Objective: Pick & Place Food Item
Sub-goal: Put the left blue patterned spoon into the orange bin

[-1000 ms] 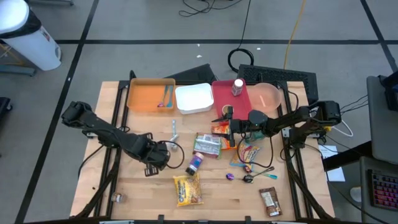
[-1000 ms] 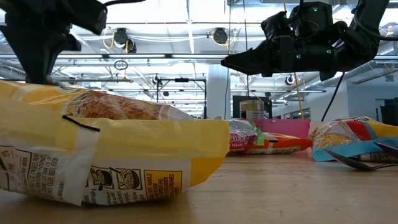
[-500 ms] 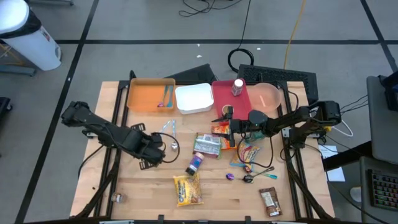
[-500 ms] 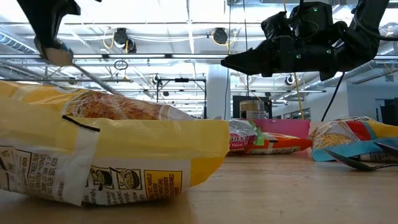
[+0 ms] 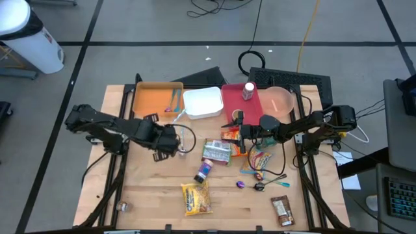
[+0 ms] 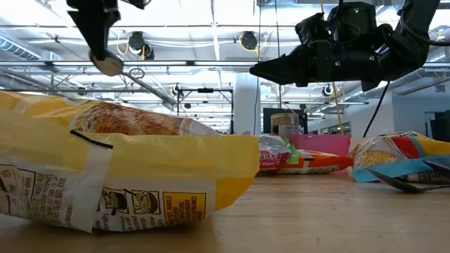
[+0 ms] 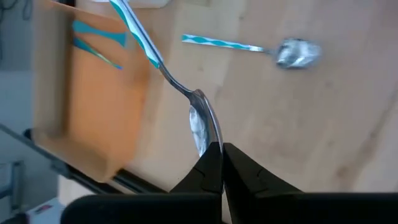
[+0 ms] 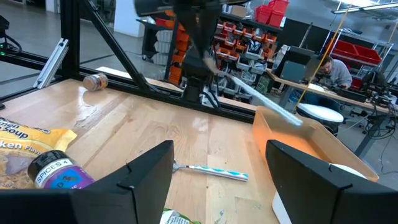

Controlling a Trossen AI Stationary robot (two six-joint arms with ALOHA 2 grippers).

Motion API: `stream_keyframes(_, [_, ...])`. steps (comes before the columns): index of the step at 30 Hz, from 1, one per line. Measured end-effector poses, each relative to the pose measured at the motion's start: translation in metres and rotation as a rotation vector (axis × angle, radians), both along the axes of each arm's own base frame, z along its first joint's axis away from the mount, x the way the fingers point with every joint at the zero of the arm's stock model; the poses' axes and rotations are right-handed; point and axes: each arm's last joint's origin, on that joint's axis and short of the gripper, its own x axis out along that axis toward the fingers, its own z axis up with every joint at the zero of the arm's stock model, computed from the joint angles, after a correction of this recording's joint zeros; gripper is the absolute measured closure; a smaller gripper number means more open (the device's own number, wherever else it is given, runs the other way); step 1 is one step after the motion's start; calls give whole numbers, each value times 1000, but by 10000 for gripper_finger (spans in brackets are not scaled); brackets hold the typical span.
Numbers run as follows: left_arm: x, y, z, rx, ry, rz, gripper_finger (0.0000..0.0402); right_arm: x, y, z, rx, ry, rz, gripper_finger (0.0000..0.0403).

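Observation:
My left gripper (image 5: pixel 174 133) is shut on a metal spoon with a teal-and-white striped handle (image 7: pixel 134 28), held in the air left of the table's centre. The handle points toward the white container. A second striped spoon (image 7: pixel 249 46) lies flat on the wood below; it also shows in the right wrist view (image 8: pixel 211 169). My right gripper (image 5: pixel 238 132) is open and empty, hovering over an orange snack packet (image 5: pixel 231 135). A yellow food bag (image 5: pixel 195 198) lies near the front edge. My left gripper pinches the rim of the spoon's bowl (image 7: pixel 200 127) between its two shut fingertips. The spoon is lifted clear of the table, and its handle slants away from the fingers toward the white container. In the low view the bowl (image 6: pixel 109 65) hangs just below the fingers.
A white container (image 5: pixel 202 102), a pink tray (image 5: pixel 235 97) with a bottle (image 5: pixel 248 91) and a pink plate (image 5: pixel 279 99) line the far edge. A green packet (image 5: pixel 216 151), a dark bottle (image 5: pixel 203 170), a colourful packet (image 5: pixel 260 159), spoons (image 5: pixel 260 185) and a brown bar (image 5: pixel 281 209) lie around the centre.
My left gripper has risen and gone toward the table's far edge and the orange bin, carrying the spoon clear of the table. My right gripper has kept still.

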Motion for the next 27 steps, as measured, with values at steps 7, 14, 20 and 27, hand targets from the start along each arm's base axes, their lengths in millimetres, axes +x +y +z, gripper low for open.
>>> stream_keyframes(7, [4, 38, 1, 49, 41, 24, 400, 0, 0, 0, 0, 0, 0, 151])
stream_keyframes(14, [2, 80, 1, 95, 85, 94, 400, 0, 0, 0, 0, 1, 0, 151])
stream_keyframes(20, [-6, 117, 1, 85, 118, 192, 400, 0, 0, 0, 0, 1, 0, 151])
stream_keyframes(27, [-20, 148, -5, 56, 167, 273, 400, 0, 0, 0, -1, 1, 0, 151])
